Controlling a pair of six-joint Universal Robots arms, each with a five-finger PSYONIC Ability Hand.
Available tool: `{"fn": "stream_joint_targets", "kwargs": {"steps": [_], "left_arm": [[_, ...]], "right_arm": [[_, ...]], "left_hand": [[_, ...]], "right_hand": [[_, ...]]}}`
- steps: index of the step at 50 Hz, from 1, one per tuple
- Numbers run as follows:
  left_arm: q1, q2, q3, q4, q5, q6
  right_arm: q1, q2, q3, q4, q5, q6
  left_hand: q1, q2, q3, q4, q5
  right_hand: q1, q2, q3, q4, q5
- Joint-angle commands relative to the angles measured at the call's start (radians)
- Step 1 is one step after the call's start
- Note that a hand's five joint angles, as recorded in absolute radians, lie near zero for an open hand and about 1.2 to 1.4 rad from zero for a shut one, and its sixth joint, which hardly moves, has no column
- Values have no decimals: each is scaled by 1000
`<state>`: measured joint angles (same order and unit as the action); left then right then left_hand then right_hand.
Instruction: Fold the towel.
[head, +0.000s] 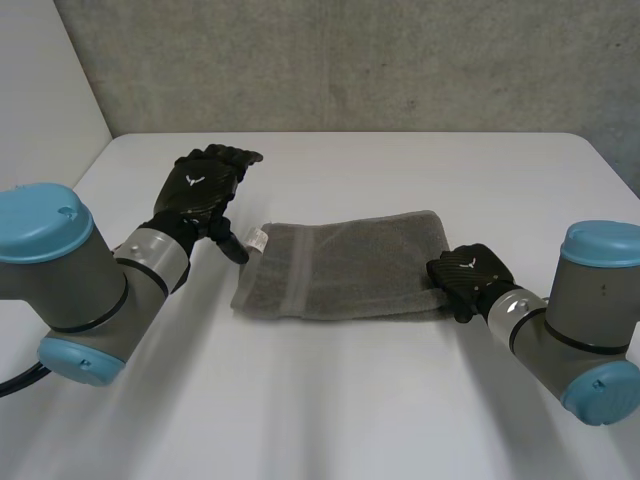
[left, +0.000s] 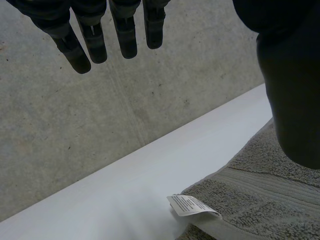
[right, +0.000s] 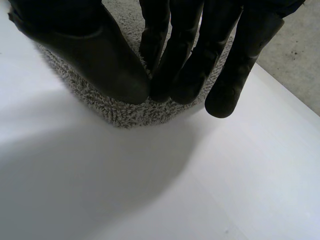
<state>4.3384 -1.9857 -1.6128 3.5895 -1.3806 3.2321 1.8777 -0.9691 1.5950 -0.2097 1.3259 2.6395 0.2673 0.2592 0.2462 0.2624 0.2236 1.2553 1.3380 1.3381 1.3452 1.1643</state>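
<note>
Roughly at the middle of the tabletop (head: 400, 400) lies the grey towel (head: 345, 268), flat and in more than one layer, its long axis running across the robot from left to right. The right hand (head: 468, 272) sits on the towel's right end at the near corner. In the right wrist view its thumb and fingers (right: 185, 70) are drawn together over the fluffy rounded edge, and they look to be pinching the cloth there. The left hand (head: 203, 187) is off the towel, raised above the tabletop just beyond the towel's left end. Its fingers (left: 125, 35) are straight and spread and hold nothing, and its thumb points down toward the small white label (head: 258, 238) at the towel's far left corner. The right hand therefore has the cloth, while the left is near the opposite short end. A fold along the long axis would probably carry the right end over toward the label, and the left hand is well placed to hold down or take that left edge.
</note>
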Motion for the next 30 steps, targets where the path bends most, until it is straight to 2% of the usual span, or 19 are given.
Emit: {"fn": "stream_joint_targets", "kwargs": {"steps": [1, 8, 11, 13, 16, 21, 24, 26, 30], "left_arm": [[0, 2, -1, 0, -2, 0], [0, 5, 1, 0, -2, 0], [1, 11, 4, 0, -2, 0], [7, 16, 10, 0, -3, -2], [12, 21, 13, 0, -5, -2], [35, 80, 16, 0, -44, -24], [47, 93, 14, 0, -61, -41], [69, 103, 16, 0, -87, -84], [83, 120, 16, 0, -91, -118]], "right_arm": [[3, -14, -16, 3, 6, 10], [18, -54, -58, 4, 22, 13], [70, -63, -118, 6, 18, 7], [176, -57, -209, 9, 18, -1], [222, -45, -253, 9, 12, -1], [383, 85, -426, 3, -1, -3], [425, 127, -467, 3, -13, -4], [483, 222, -536, 3, -53, -3], [517, 305, -593, 3, -74, -3]], "left_hand": [[-83, -75, -62, -78, -214], [-83, -75, -62, -78, -214], [-86, -78, -65, -81, -217], [-86, -78, -65, -81, -217], [-86, -78, -65, -81, -217], [-89, -81, -68, -84, -220], [-89, -81, -68, -84, -220], [-86, -78, -65, -81, -217], [-86, -78, -65, -81, -217]], "right_hand": [[141, 58, 58, 51, 57], [141, 58, 58, 51, 57], [141, 58, 58, 51, 57], [141, 58, 58, 51, 57], [141, 58, 58, 51, 57], [141, 58, 58, 51, 57], [141, 58, 58, 51, 57], [141, 58, 58, 51, 57], [141, 58, 58, 51, 57]]}}
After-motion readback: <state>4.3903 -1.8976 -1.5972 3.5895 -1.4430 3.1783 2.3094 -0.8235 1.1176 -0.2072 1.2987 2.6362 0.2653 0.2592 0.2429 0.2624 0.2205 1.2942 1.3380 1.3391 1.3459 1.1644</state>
